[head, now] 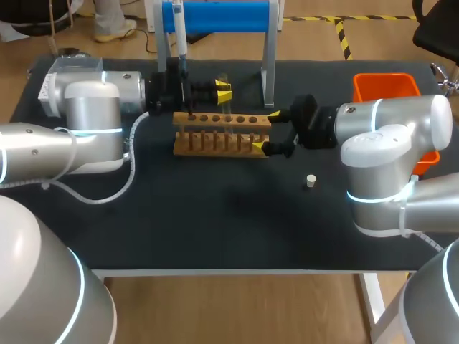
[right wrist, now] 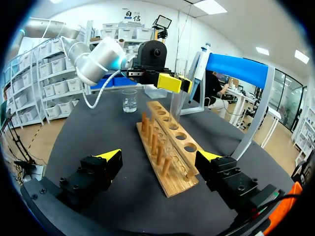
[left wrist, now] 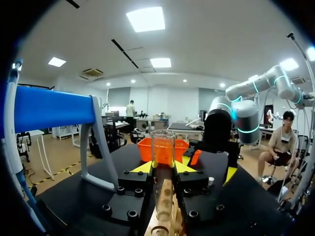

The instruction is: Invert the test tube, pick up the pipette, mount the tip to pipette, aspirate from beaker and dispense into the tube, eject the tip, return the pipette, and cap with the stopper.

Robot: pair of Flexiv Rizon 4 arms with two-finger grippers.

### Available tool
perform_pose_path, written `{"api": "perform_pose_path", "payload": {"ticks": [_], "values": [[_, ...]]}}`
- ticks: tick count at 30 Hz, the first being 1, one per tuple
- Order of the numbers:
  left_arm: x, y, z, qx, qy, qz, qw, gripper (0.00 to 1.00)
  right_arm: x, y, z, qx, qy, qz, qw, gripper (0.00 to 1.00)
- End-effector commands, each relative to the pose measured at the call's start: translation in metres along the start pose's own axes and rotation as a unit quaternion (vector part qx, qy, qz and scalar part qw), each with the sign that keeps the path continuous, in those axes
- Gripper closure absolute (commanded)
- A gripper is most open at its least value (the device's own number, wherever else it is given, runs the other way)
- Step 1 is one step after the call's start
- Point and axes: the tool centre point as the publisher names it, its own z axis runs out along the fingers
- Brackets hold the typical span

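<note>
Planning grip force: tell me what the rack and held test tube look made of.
The rack: unpainted wood, matte, light brown with visible grain. The test tube: clear and shiny, orange bin visible through it; glass or clear plastic, cannot tell.

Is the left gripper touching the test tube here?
Touching. The left wrist view shows the two yellow tips of the left gripper pressed against the glass of the upright test tube from opposite sides.

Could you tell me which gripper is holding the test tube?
The left gripper: its yellow tips clamp the upright test tube over the rack, while the right gripper stands open astride the rack's end.
</note>
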Motion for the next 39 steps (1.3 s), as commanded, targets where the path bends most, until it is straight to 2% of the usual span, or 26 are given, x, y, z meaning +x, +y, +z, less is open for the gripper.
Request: {"api": "perform_pose_path", "payload": {"ticks": [1, 39], "values": [[-0.0019, 0.0037, 0.0005, 0.0, 0.0, -0.001, 1.0, 1.0, -0.0006, 0.0002, -0.0007, 0.001, 0.001, 0.0, 1.0, 0.0], [-0.0063, -0.0024, 0.0043, -0.03, 0.018, 0.013, 0.999, 1.0, -0.0006, 0.0002, -0.0007, 0.001, 0.001, 0.0, 1.0, 0.0]]}}
